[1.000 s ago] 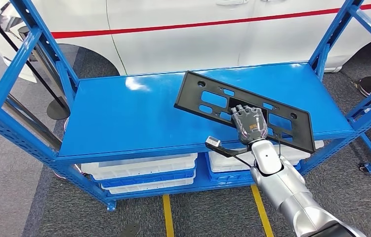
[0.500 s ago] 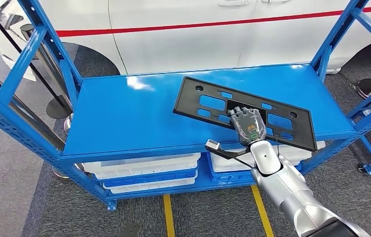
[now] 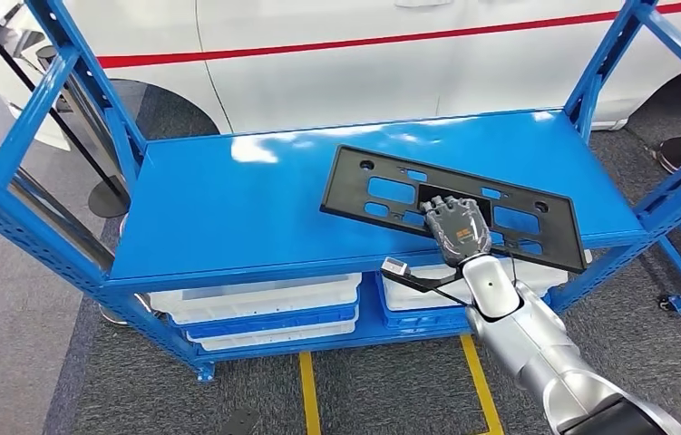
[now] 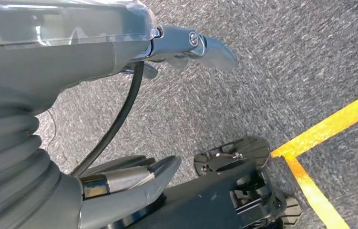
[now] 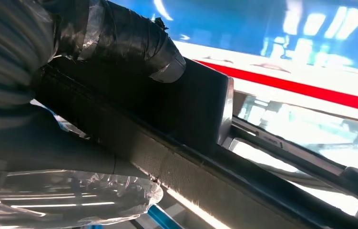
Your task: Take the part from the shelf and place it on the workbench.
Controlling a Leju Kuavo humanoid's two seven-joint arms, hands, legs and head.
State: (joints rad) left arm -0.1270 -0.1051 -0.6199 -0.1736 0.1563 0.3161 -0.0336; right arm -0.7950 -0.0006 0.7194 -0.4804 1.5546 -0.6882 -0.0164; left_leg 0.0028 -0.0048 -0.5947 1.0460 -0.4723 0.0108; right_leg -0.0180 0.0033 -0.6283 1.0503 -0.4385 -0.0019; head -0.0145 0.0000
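Over the right half of the blue shelf (image 3: 228, 217), the black license-plate bracket (image 3: 391, 190) is gripped at its near edge by the right hand (image 3: 457, 228); the left hand (image 4: 119, 95) is seen empty above grey carpet.

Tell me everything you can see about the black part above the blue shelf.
The black part is a flat, oblong frame, plastic by its look, with rectangular cutouts and small round holes. It is held askew above the blue shelf, its near right corner past the front edge. The right hand grips its near edge, thumb on it in the wrist view.
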